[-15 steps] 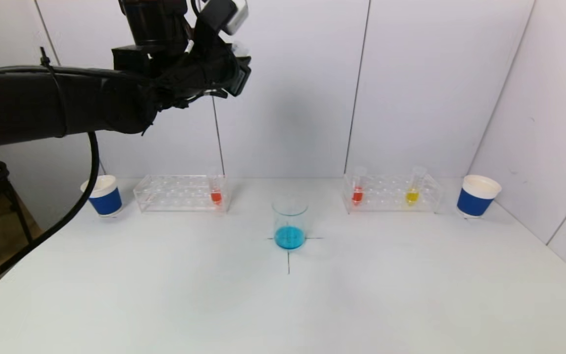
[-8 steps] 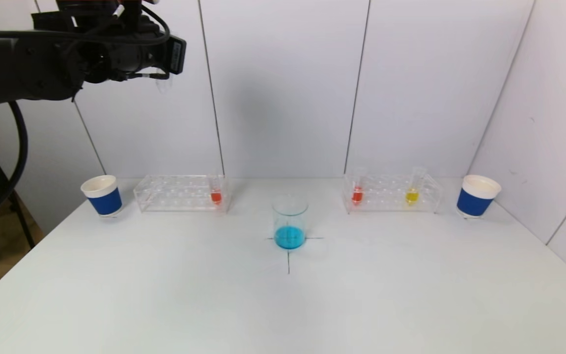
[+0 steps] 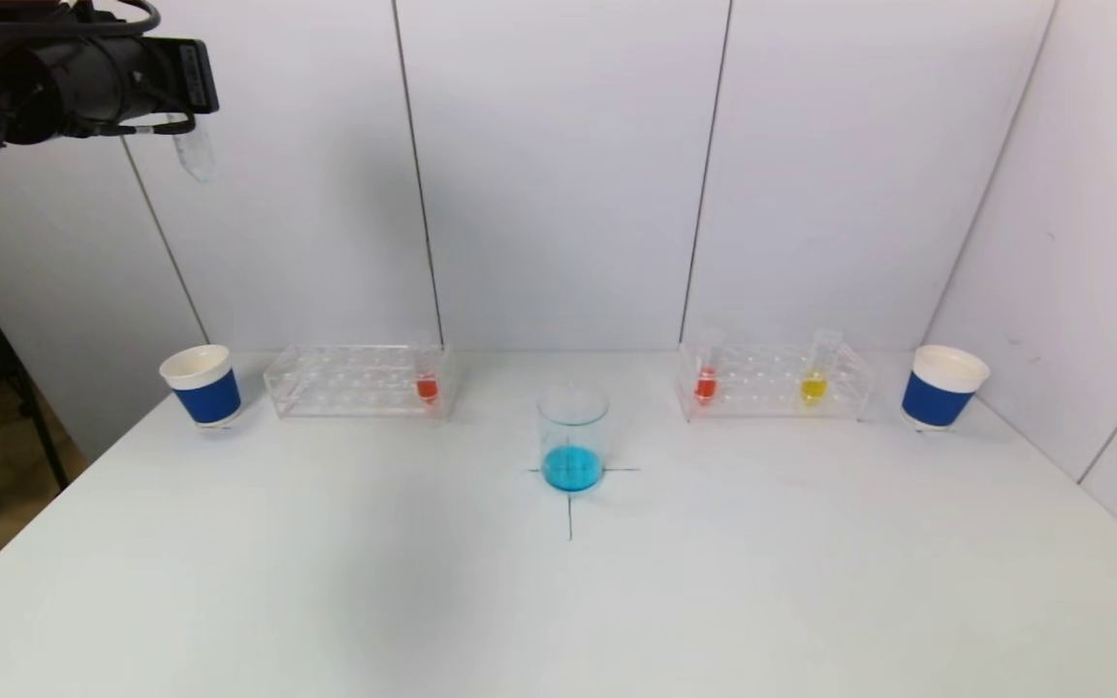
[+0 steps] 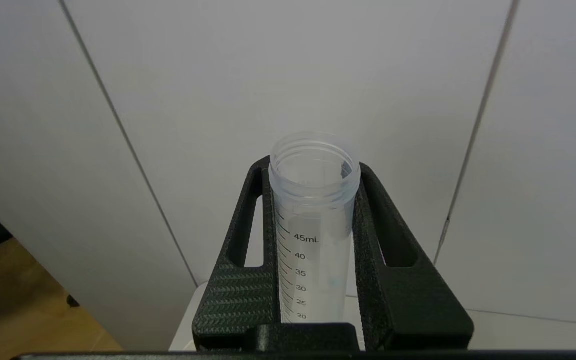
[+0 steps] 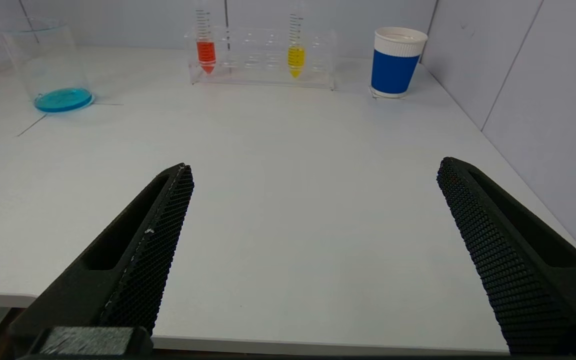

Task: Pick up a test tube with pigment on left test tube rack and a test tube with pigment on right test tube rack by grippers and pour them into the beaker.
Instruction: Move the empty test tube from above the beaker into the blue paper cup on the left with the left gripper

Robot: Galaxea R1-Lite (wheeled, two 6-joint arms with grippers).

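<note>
High above the table's far left, my left gripper [image 3: 192, 114] is shut on a clear, empty-looking test tube [image 3: 195, 155]. In the left wrist view the tube [image 4: 313, 235] stands upright between the fingers, its open mouth toward the camera. The beaker [image 3: 572, 441] with blue liquid sits on the cross mark at the table's middle. An orange-red tube [image 3: 426, 380] stands in the left test tube rack [image 3: 345, 381]. The right test tube rack [image 3: 774, 383] holds a red tube [image 3: 705, 378] and a yellow tube [image 3: 814, 376]. My right gripper [image 5: 313, 170] hangs open over the table's near edge, out of the head view.
A blue-and-white paper cup [image 3: 202, 385] stands left of the left rack, directly below my raised left gripper. Another cup [image 3: 942, 386] stands right of the right rack. White wall panels close off the back and the right side.
My left arm has swung from above the left rack to the far upper left, carrying the empty tube, which now hangs upright. The right gripper has not moved.
</note>
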